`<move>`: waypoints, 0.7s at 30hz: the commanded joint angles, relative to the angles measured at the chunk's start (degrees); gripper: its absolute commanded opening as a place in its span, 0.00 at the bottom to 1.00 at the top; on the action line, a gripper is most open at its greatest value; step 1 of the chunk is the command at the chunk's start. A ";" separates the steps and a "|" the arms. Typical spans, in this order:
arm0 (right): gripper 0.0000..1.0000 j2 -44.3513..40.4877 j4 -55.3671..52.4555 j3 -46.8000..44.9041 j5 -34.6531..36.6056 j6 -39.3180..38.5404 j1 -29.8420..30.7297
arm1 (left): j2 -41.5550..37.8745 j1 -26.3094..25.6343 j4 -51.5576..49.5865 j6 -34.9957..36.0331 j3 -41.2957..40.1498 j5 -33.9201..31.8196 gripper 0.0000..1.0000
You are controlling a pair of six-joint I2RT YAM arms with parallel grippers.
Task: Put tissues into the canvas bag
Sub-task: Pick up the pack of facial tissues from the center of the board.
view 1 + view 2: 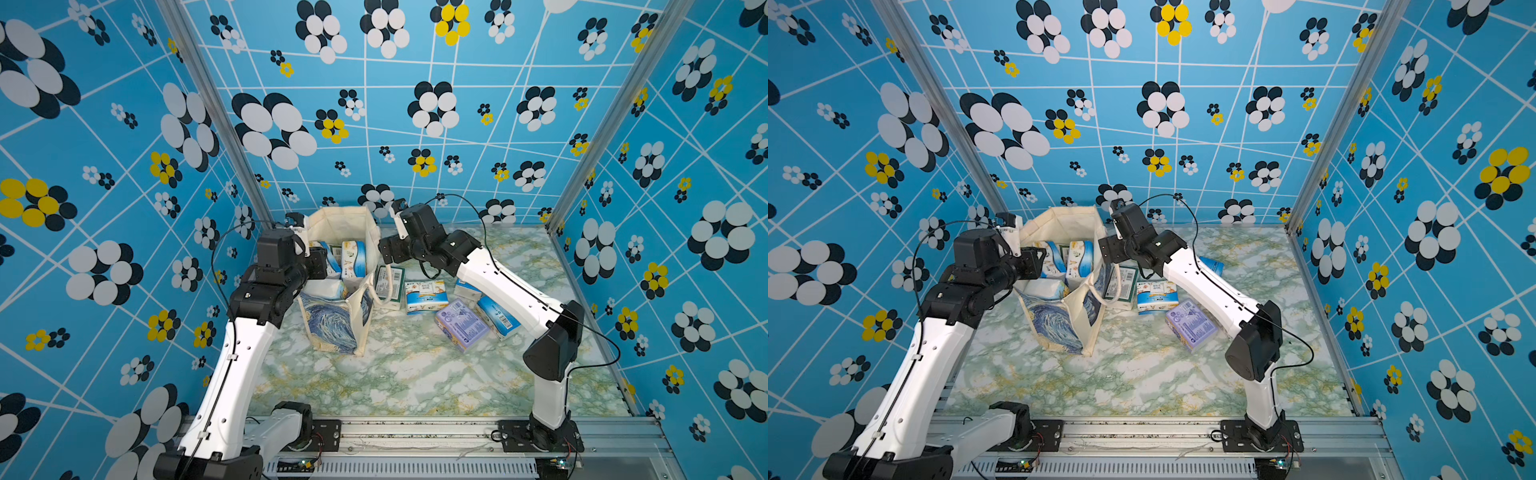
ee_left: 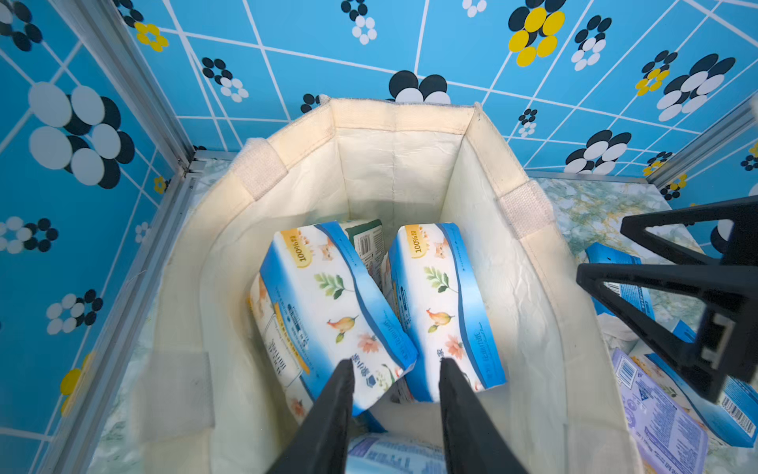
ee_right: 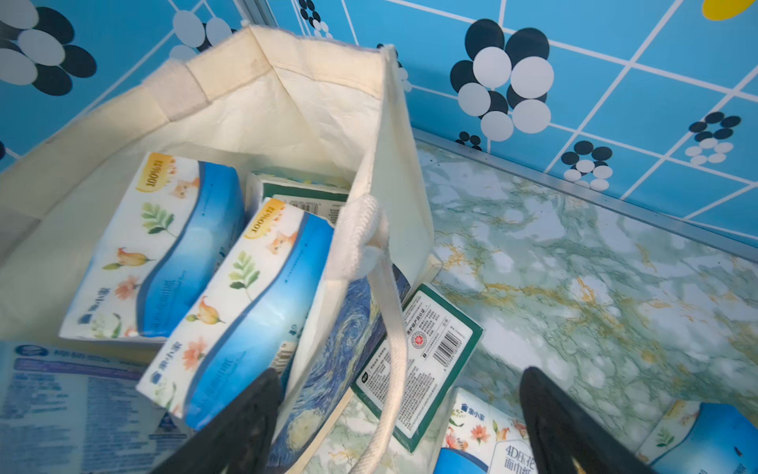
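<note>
The canvas bag (image 1: 332,320) (image 1: 1059,324) stands open toward the back of the table, with several tissues inside. My left gripper (image 2: 396,365) (image 1: 328,266) hangs over the bag's mouth, open. Nothing sits between its fingers; the near corner of a tilted blue-and-white pack (image 2: 328,303) lies just past the tips, beside a second pack (image 2: 443,303). My right gripper (image 3: 402,373) (image 1: 384,251) is wide open and just right of the bag's right wall, near its rim. It holds nothing.
On the marble table right of the bag lie a green-and-white pack (image 1: 390,282) (image 3: 426,357), a blue-and-white pack (image 1: 426,295), a lavender pack (image 1: 461,324) and another blue pack (image 1: 498,318), partly under the right arm. Patterned walls close in the back and both sides.
</note>
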 commanded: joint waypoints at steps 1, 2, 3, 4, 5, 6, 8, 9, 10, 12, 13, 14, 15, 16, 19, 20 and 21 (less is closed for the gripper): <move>0.93 -7.30 2.58 -8.05 0.57 1.38 -2.85 | -3.81 -0.07 -0.23 -0.43 -1.31 -0.83 0.38; 0.94 -8.91 3.79 -10.98 0.34 0.84 -3.43 | -4.56 -0.06 0.30 -0.56 -1.80 0.20 0.38; 0.94 -10.58 4.43 -13.85 0.17 -0.30 -4.14 | -5.31 -0.06 0.95 -0.65 -2.26 1.90 0.38; 0.94 -11.72 3.72 -15.89 -0.13 -1.71 -4.94 | -5.81 -0.15 1.44 -0.55 -2.58 4.51 0.38; 0.94 -12.21 1.99 -16.89 -0.07 -2.42 -5.73 | -6.00 -0.31 1.71 -0.51 -2.46 6.98 0.38; 0.94 -12.50 -0.65 -17.48 0.26 -2.76 -6.75 | -5.97 -0.64 1.59 -0.47 -2.10 8.83 0.38; 0.95 -13.04 -4.72 -18.68 2.49 -2.97 -8.14 | -5.69 -1.98 0.84 -0.03 -1.30 9.10 0.38; 0.95 -13.73 -5.76 -19.79 2.82 -3.84 -8.67 | -5.51 -2.60 0.54 0.34 -1.01 8.74 0.38; 0.97 -14.36 -6.27 -22.39 1.59 -5.69 -9.13 | -5.41 -3.04 0.64 0.40 -0.91 8.39 0.38; 0.99 -14.91 -7.17 -24.82 -0.35 -10.19 -9.57 | -5.32 -3.53 1.23 0.36 -1.13 8.34 0.38; 0.99 -14.41 -9.03 -24.69 -0.69 -11.69 -9.99 | -5.23 -3.73 1.46 0.25 -1.27 8.36 0.38; 0.99 -13.58 -11.57 -24.02 -0.51 -12.33 -10.41 | -5.14 -3.89 1.64 0.16 -1.24 8.49 0.38; 0.99 -12.44 -14.74 -22.95 0.57 -12.09 -10.95 | -4.98 -4.01 1.74 0.01 -1.23 8.79 0.38; 0.99 -11.51 -17.55 -22.07 2.96 -10.83 -11.47 | -4.90 -4.23 1.74 -0.19 -1.19 8.87 0.38; 0.99 -11.22 -19.98 -24.58 11.68 -4.09 -13.81 | -4.96 -5.17 2.04 -0.30 -1.66 8.80 0.38; 0.99 -11.71 -19.57 -26.23 13.73 -2.48 -14.84 | -4.96 -5.40 2.13 -0.24 -1.85 8.73 0.38; 0.99 -12.34 -19.24 -28.47 15.56 -1.24 -16.00 | -4.96 -5.47 2.23 -0.23 -2.01 8.63 0.38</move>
